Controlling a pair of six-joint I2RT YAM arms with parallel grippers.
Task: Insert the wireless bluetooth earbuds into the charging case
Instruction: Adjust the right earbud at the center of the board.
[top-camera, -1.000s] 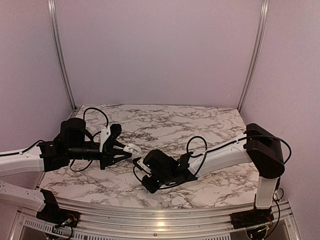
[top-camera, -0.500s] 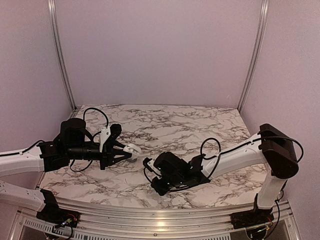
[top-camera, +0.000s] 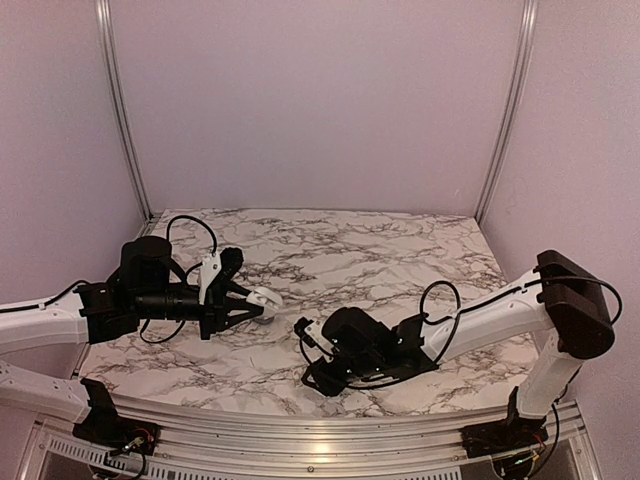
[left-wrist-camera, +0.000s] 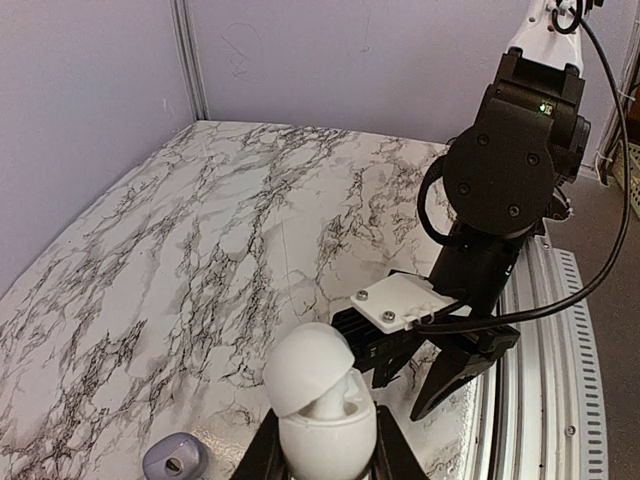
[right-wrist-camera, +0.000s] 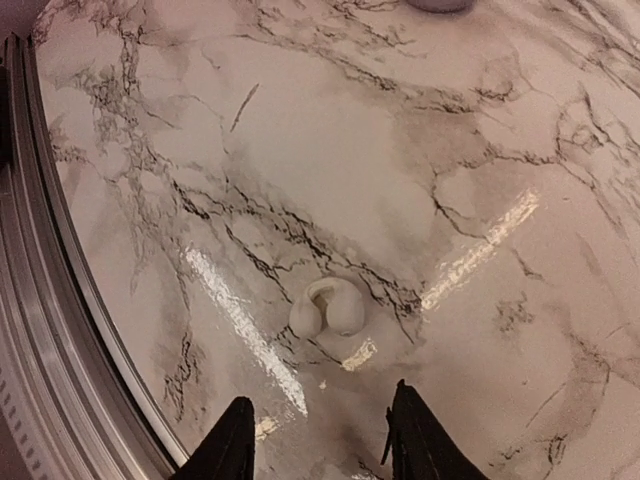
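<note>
My left gripper (left-wrist-camera: 322, 455) is shut on the charging case (left-wrist-camera: 325, 435), a white egg-shaped shell held off the table with its lid (left-wrist-camera: 305, 365) tipped open. One white earbud (left-wrist-camera: 335, 398) stands inside it. A second white, clip-shaped earbud (right-wrist-camera: 328, 307) lies on the marble just ahead of my right gripper (right-wrist-camera: 322, 440), which is open and low over the table with nothing between its fingers. From the top view the case (top-camera: 266, 296) sits at the left gripper's tip and the right gripper (top-camera: 318, 375) is right of it, nearer the front edge; the loose earbud is hidden there.
A small lavender piece with a dark hole (left-wrist-camera: 172, 460) lies on the marble table (left-wrist-camera: 200, 250) below and left of the case. The table's metal front rail (right-wrist-camera: 40, 300) runs close along the left of the loose earbud. Side walls enclose the table.
My right arm has drawn back from the case toward the right and the front edge, and its jaws have opened. The left arm and the case have not moved.
</note>
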